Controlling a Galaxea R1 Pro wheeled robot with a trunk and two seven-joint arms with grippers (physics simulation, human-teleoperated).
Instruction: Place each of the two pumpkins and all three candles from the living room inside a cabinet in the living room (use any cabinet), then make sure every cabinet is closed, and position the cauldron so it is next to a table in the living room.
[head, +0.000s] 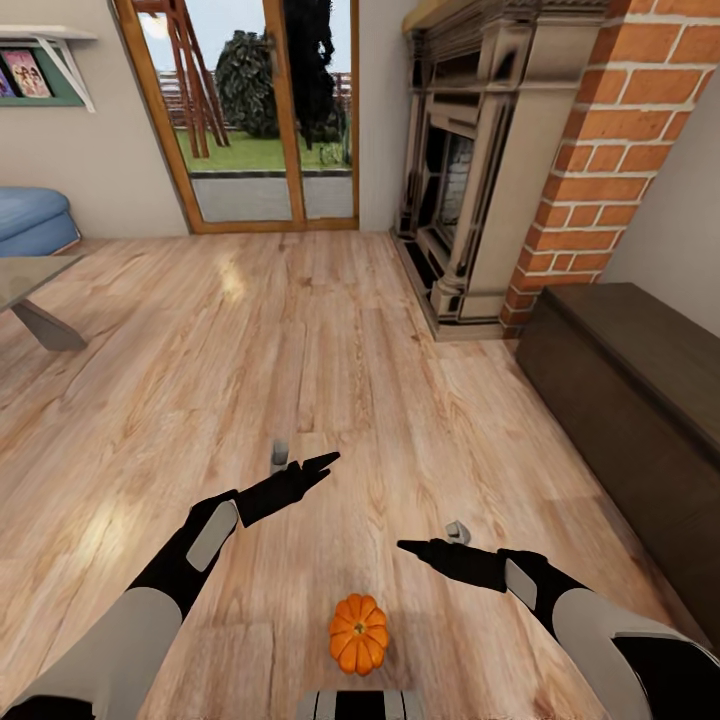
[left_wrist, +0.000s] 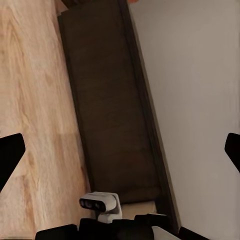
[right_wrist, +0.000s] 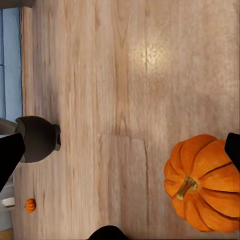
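On floor at 6 o'clock: pumpkin (head: 358, 632) between arms, ungrasped. Left hand (head: 322, 464), right hand (head: 410, 547) both spread, empty, ready for pickup. Cabinet (head: 640, 400) at 3 o'clock, partly open.

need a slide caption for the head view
Pumpkin on wood floor between both arms, dark cabinet at right.

pumpkin (head: 358, 633) on floor (head: 250, 370), cabinet (head: 640, 400) to the right.

arms: light grey upper, black forearms | grey wrist panels | left gripper (head: 318, 464), right gripper (head: 412, 547): black (pointed)
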